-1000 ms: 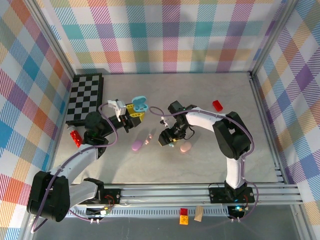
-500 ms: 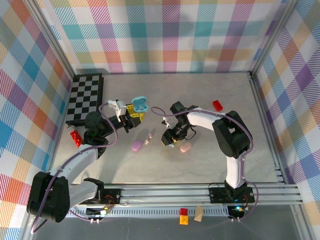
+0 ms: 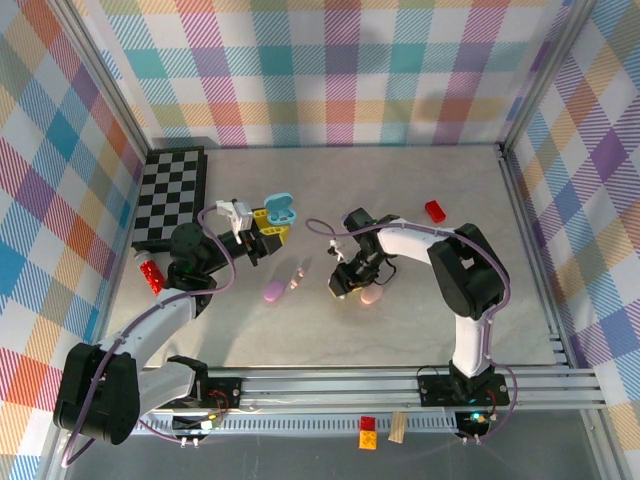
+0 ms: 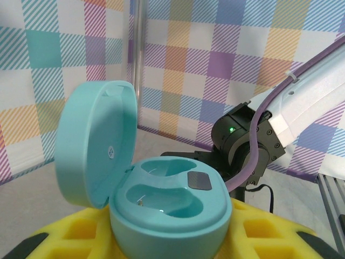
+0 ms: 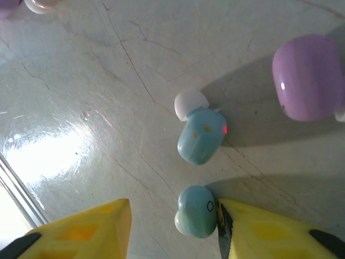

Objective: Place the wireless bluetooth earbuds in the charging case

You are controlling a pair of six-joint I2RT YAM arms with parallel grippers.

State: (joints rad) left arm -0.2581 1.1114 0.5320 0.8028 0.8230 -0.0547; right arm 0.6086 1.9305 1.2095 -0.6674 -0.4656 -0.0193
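My left gripper (image 3: 268, 231) is shut on a teal charging case (image 4: 170, 211), held upright with its lid (image 4: 96, 143) open and both wells empty; from above the case (image 3: 280, 208) sits at the table's middle left. My right gripper (image 5: 172, 218) points down at the table with its yellow fingers either side of a pale blue earbud (image 5: 195, 211). The right finger (image 5: 269, 232) touches that earbud, while the left finger (image 5: 86, 232) stands apart from it. A second pale blue earbud (image 5: 200, 141) with a red light lies just beyond. Seen from above, the right gripper (image 3: 344, 285) is at the table's centre.
A closed pebble-shaped case (image 3: 371, 296) lies right beside the right gripper and looks peach-pink from above. A lilac case (image 3: 273, 291) and small pastel earbuds (image 3: 297, 275) lie between the arms. A chessboard (image 3: 170, 195) is back left, a red block (image 3: 436, 210) back right.
The right gripper's fingers have narrowed around the pale blue earbud, and the gripper has shifted slightly to the right. The left arm and its case have not moved.
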